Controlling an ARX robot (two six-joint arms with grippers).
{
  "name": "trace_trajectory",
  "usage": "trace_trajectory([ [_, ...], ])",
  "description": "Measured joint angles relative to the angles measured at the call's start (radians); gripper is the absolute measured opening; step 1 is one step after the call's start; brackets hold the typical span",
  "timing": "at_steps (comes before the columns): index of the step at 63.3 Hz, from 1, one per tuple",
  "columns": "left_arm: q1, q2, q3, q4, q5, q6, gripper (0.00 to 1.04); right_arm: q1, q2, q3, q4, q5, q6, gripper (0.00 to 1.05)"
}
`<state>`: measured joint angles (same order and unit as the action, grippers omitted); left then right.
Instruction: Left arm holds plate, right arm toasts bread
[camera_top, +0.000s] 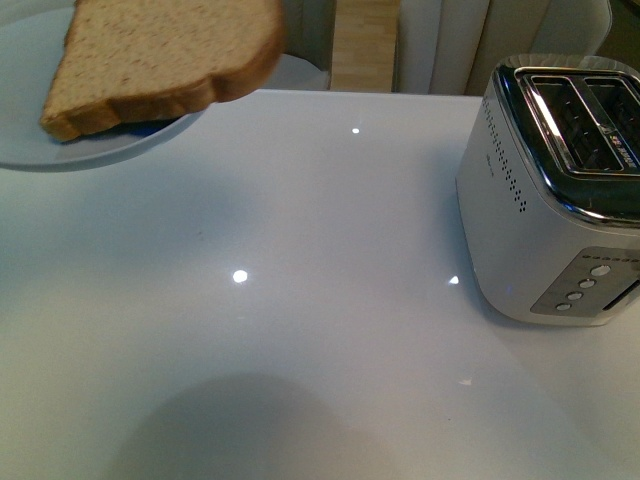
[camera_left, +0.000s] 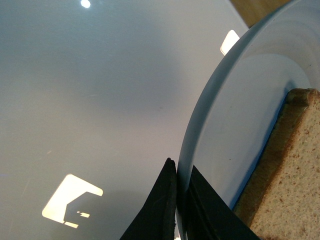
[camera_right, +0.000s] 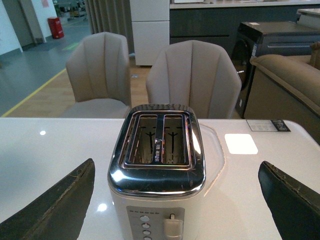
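Left gripper (camera_left: 177, 195): closed on the rim of the plate (camera_left: 235, 100), one black finger on each side of the edge. The plate is held at the left of the front view, clear of the white glossy table (camera_top: 300, 250), with a soft shadow cast beneath it.

The bread (camera_top: 165, 55) is lying flat on the plate. Its rounded crust end is seen overhanging the plate's rim on the toaster side. In the left wrist view a square crust corner is seen resting inside the plate's rim.

Right gripper (camera_right: 176, 164): wide open, nothing held. Both fingers (camera_right: 55, 205) are spread well apart on either side of the toaster, not touching it.

The toaster (camera_top: 530, 230) is standing upright on the right part of the table, well apart from the plate. It has a white body and a chrome top, and both slots are seen empty. A column of round buttons and a lever are visible on its end panel.

Two beige chairs (camera_right: 192, 75) are seen behind the table's far edge.
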<state>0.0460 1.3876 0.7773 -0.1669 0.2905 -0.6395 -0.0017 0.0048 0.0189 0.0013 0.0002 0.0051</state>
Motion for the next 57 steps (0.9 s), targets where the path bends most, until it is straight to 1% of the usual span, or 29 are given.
trace_trajectory([
  [3, -0.06, -0.021, 0.0, -0.012, -0.019, -0.029, 0.03, 0.0, 0.0, 0.0, 0.0, 0.0, 0.0, 0.96],
  [9, -0.145, -0.042, 0.0, -0.026, -0.052, -0.06, 0.03, 0.0, 0.0, 0.0, 0.0, 0.0, 0.0, 0.96],
  [15, -0.215, -0.052, 0.0, -0.031, -0.071, -0.085, 0.03, 0.0, 0.0, 0.0, 0.0, 0.0, 0.0, 0.96],
  [21, -0.266, -0.055, 0.0, -0.031, -0.086, -0.108, 0.03, 0.0, 0.0, 0.0, 0.0, 0.0, 0.0, 0.96],
  [29, -0.313, -0.055, 0.0, -0.03, -0.106, -0.13, 0.03, 0.0, 0.0, 0.0, 0.0, 0.0, 0.0, 0.96],
  [41, -0.36, -0.05, 0.0, -0.026, -0.114, -0.154, 0.03, 0.001, 0.005, 0.002, -0.006, 0.004, 0.008, 0.96],
  [42, -0.362, -0.049, 0.0, -0.025, -0.115, -0.156, 0.03, 0.003, 0.013, 0.006, -0.023, 0.011, 0.017, 0.96],
  [45, -0.374, -0.043, 0.002, -0.022, -0.115, -0.161, 0.03, 0.024, 0.085, 0.061, -0.167, 0.056, 0.098, 0.96],
  [46, -0.376, -0.042, 0.002, -0.022, -0.115, -0.162, 0.03, 0.029, 0.107, 0.072, -0.192, 0.06, 0.107, 0.96],
  [47, -0.379, -0.041, 0.002, -0.021, -0.115, -0.165, 0.03, 0.036, 0.149, 0.09, -0.235, 0.066, 0.151, 0.96],
  [49, -0.385, -0.04, 0.002, -0.019, -0.116, -0.168, 0.03, 0.05, 0.204, 0.104, -0.263, 0.064, 0.198, 0.96],
  [54, -0.394, -0.039, 0.004, -0.016, -0.115, -0.171, 0.03, 0.076, 0.29, 0.106, -0.24, 0.057, 0.262, 0.96],
  [57, -0.398, -0.035, 0.006, -0.016, -0.114, -0.171, 0.03, 0.09, 0.353, 0.108, -0.185, 0.051, 0.29, 0.96],
])
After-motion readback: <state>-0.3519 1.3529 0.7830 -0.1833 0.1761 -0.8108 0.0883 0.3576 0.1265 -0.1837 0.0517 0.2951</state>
